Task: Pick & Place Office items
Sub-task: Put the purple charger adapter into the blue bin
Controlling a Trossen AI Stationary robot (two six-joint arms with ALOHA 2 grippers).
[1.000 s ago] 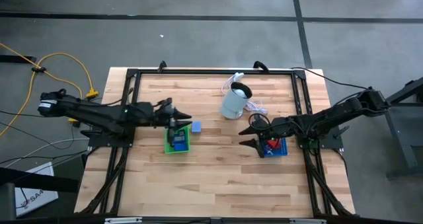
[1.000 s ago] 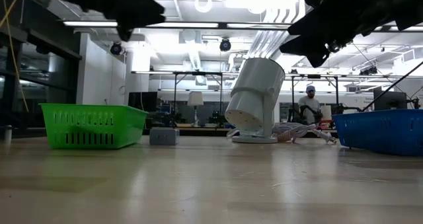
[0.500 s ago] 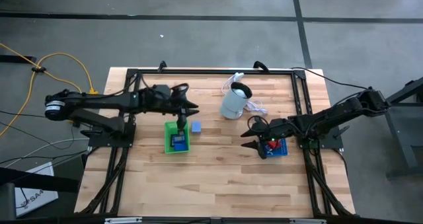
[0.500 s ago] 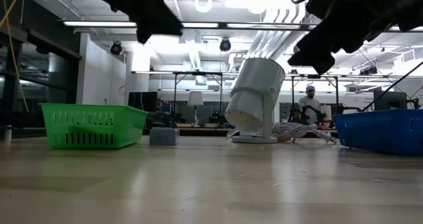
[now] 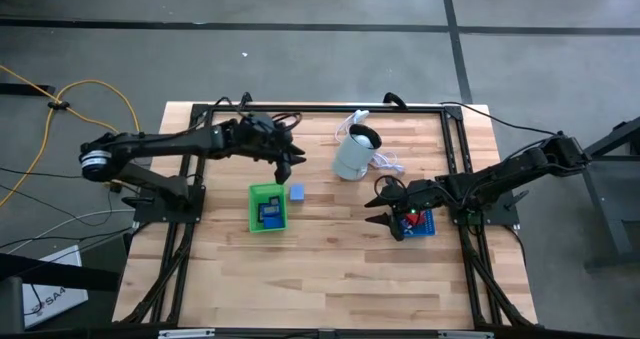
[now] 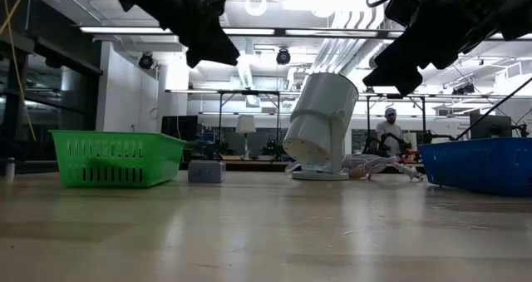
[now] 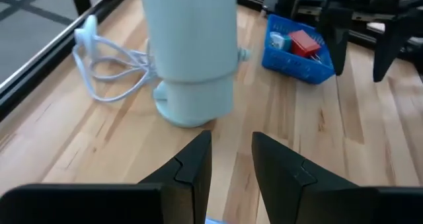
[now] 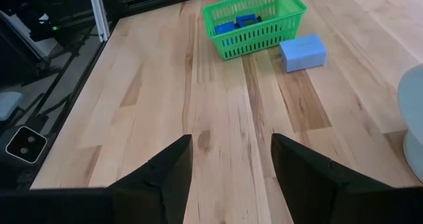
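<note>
the blue block [image 5: 296, 192] lies flat on the surface just beside the green tray [image 5: 254, 215], on the side toward the pale appliance [image 5: 355, 153], not touching it as far as i can tell. inside the green tray sit blue pieces [image 8: 236, 24]. the blue tray [image 7: 295, 62], on the far side of the pale appliance from the green tray, holds a red piece [image 7: 305, 42] and more i cannot make out. my left gripper [image 5: 297, 165] hangs above the surface between the green tray and the pale appliance, fingers [image 7: 195, 163] drawn narrow with a slim gap, holding nothing. my right gripper [image 5: 377, 208] hovers at the blue tray's edge nearest the green tray, fingers [image 8: 165, 171] spread moderately, empty.
</note>
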